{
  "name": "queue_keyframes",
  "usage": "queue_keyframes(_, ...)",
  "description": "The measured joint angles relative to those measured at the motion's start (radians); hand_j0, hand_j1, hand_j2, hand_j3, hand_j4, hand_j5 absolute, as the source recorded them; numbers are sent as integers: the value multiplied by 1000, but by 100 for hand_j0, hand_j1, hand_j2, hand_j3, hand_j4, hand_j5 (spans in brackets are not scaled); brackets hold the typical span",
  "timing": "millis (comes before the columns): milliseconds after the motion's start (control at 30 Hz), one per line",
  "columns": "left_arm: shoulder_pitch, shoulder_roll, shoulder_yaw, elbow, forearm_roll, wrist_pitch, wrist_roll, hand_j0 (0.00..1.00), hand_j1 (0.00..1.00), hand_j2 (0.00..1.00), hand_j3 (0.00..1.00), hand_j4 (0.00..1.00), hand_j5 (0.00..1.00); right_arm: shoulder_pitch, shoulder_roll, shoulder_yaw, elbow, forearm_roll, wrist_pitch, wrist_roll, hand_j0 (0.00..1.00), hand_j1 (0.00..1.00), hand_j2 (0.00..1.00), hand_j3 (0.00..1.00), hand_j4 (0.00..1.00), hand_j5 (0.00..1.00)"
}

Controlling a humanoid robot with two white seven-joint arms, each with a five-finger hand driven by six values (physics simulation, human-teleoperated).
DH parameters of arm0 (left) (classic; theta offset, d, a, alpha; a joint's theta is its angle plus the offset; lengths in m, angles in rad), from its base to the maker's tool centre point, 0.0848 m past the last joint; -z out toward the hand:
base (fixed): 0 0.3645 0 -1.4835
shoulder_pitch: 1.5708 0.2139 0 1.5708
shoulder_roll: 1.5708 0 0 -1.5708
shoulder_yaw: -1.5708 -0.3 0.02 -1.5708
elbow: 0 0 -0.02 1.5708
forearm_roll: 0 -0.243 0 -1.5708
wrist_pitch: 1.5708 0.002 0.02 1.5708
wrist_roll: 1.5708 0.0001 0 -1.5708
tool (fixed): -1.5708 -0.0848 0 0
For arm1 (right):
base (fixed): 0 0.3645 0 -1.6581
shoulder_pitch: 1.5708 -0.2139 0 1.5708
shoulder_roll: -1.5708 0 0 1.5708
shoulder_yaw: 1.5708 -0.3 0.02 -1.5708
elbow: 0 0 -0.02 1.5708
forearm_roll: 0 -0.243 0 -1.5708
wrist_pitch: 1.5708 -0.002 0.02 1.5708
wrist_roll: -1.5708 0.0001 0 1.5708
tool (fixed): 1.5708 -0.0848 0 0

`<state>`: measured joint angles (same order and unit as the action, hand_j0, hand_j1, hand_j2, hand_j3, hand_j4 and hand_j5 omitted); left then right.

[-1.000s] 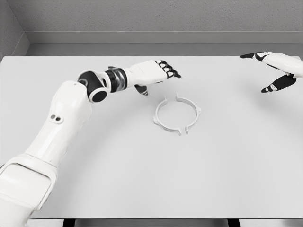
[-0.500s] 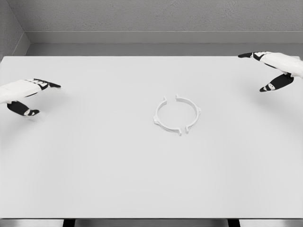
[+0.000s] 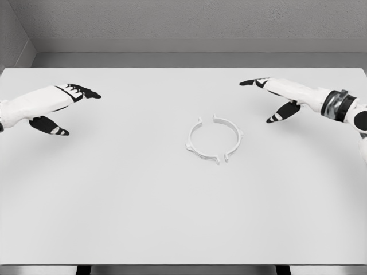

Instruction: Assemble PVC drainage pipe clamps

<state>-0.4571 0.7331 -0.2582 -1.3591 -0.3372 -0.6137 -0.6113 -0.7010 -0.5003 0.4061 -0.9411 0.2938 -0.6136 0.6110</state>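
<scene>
Two white half-ring clamp pieces lie at the middle of the white table [image 3: 114,200], facing each other as a near-closed ring: the left half [image 3: 195,144] and the right half [image 3: 232,137], with small gaps at top and bottom. My left hand [image 3: 69,106] hovers open near the table's left edge, far from the ring. Reaching in from the right, my right hand [image 3: 269,100] is open, fingers extended, a short way up and right of the right half. Neither hand touches a clamp piece.
A grey wall [image 3: 183,23] runs behind the table's far edge. The table's front edge [image 3: 183,264] shows at the bottom of the view.
My right hand has moved left toward the clamp ring. The left hand, which pulled back to the left edge earlier, has come slightly inward. The clamp halves have stayed in place.
</scene>
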Motion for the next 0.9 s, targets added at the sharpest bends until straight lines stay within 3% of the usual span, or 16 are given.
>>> queue_keyframes(233,-3,-10,-5,10,-1,0,0,100,100,100,100,100,100,-3,48,1,46,40,0,0,100,100,100,100,100,100)
queue_keyframes(900,-5,-11,-2,11,0,0,0,100,100,100,100,100,100,-6,120,2,53,111,0,0,100,100,100,100,100,100)
